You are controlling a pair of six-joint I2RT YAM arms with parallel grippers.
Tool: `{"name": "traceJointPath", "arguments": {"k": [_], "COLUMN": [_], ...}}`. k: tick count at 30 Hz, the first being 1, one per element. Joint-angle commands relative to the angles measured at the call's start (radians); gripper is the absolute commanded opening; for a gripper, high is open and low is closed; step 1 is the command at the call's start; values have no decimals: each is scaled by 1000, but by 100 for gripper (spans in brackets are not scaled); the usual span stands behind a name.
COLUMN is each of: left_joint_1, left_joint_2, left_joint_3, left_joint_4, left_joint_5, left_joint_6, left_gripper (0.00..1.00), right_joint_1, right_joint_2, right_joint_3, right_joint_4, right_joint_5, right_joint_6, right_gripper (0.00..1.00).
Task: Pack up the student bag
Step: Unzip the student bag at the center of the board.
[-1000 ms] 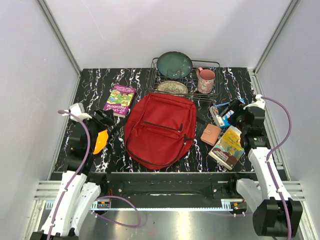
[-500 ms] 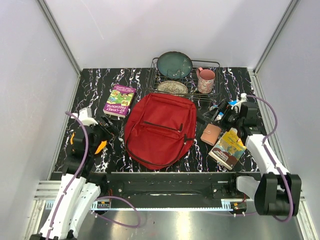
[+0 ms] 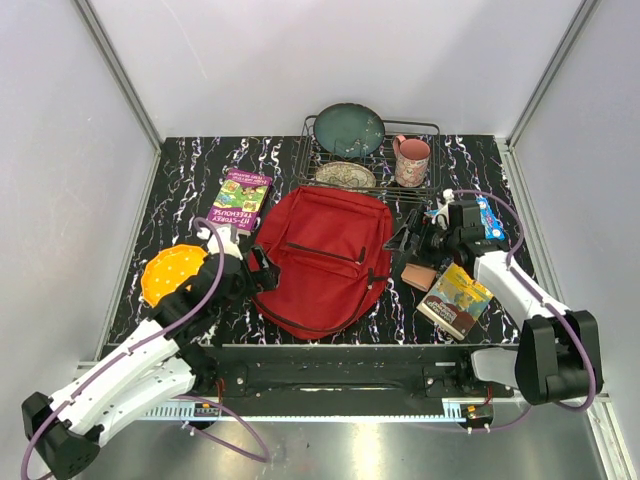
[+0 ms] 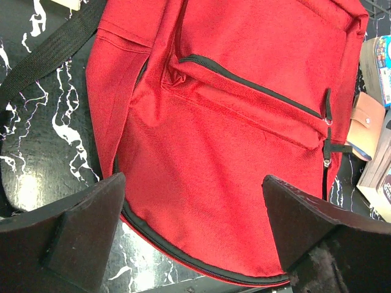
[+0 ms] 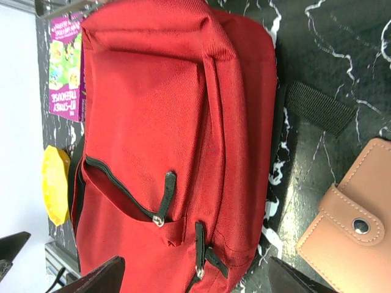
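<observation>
The student bag [image 3: 320, 262] is laid flat in the middle of the counter [image 3: 190, 170], front pocket up, and every zip looks shut. It looks flat, so it is thought to be empty. The small black zip pulls [image 5: 198, 259] are found on the bag's right side, close to the tan wallet [image 5: 345, 226].

The left pincer [image 4: 194, 204] is held at the bag's left side, spread wide, with nothing in it. The right pincer [image 3: 405, 238] is held at the bag's right side, also spread wide and empty.

The step in hand is likely the opening of the big zip. It would be done best if the cloth is pressed down by the left pincer near the zip. One pull can then be pinched by the right pincer and dragged slowly along the zip line. The pull is tiny, so it should be lined up with care.

A purple book [image 3: 240, 200] and a yellow disc [image 3: 170, 272] are seen to the left.
</observation>
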Motion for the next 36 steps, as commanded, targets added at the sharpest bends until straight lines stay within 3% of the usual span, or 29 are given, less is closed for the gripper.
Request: {"name": "traceJointPath", "arguments": {"k": [1, 12, 20, 23, 25, 29, 30, 33, 36], "left_joint_1": [-26, -33, -108, -182, -246, -317, -326, -352, -366], "left_joint_2": [20, 77, 117, 164, 201, 276, 293, 342, 387], "left_joint_3": [24, -1, 30, 76, 119, 188, 199, 222, 243], "left_joint_4": [24, 73, 115, 110, 110, 108, 110, 128, 171], "left_joint_5": [-78, 2, 71, 53, 19, -13, -25, -21, -1], "left_joint_6": [-28, -11, 25, 47, 56, 88, 90, 88, 78], "left_gripper": [99, 99, 99, 99, 99, 99, 99, 99, 99], "right_joint_1": [32, 67, 73, 83, 92, 95, 95, 98, 118], "right_joint_2": [24, 249, 396, 430, 438, 412, 404, 360, 286], "right_joint_3": [49, 112, 123, 116, 107, 61, 49, 6, -41], "right_joint_4": [11, 42, 180, 236, 255, 301, 307, 327, 355], "right_joint_5": [44, 21, 7, -25, -30, -25, -19, -16, 24], "right_joint_6": [28, 14, 46, 74, 89, 105, 111, 128, 152], "right_gripper": [99, 91, 82, 69, 49, 19, 6, 0, 0]}}
